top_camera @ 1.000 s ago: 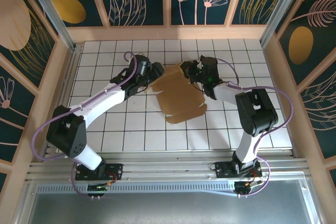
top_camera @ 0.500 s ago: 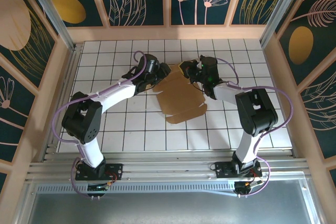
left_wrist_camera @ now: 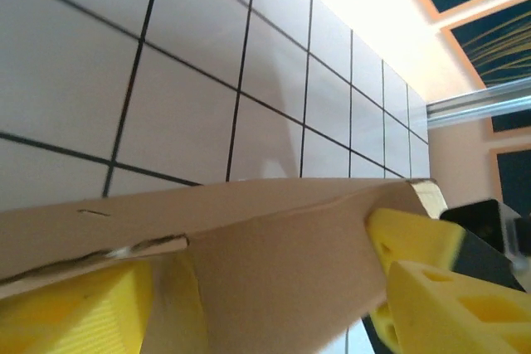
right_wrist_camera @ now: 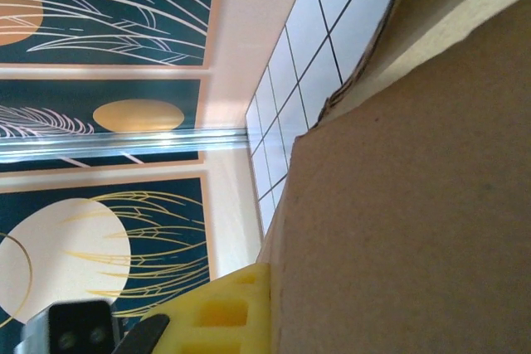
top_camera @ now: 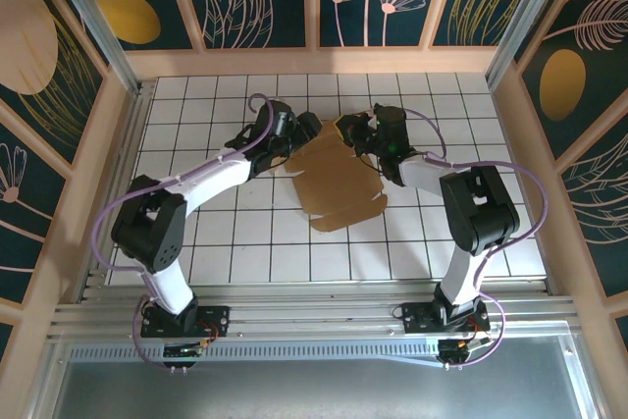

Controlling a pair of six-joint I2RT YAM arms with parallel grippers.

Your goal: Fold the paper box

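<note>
At the far middle of the white tiled table point(top_camera: 245, 242), my right pincer point(top_camera: 351, 134) pinches a far flap of the flat brown die-cut cardboard paper box point(top_camera: 334, 179) while my left pincer point(top_camera: 308, 131), jaws spread, straddles the far-left flap and should close near the crease before lifting.

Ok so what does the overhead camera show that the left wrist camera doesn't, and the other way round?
Overhead gives the layout: the brown die-cut cardboard sheet lying on the white tiled table, the left gripper at its far-left corner and the right gripper at its far edge, both arms reaching in. The left wrist camera gives the close-up: yellow fingers set wide apart, with the cardboard's edge running across between them. Both show the cardboard, the tiles and the left gripper.
</note>
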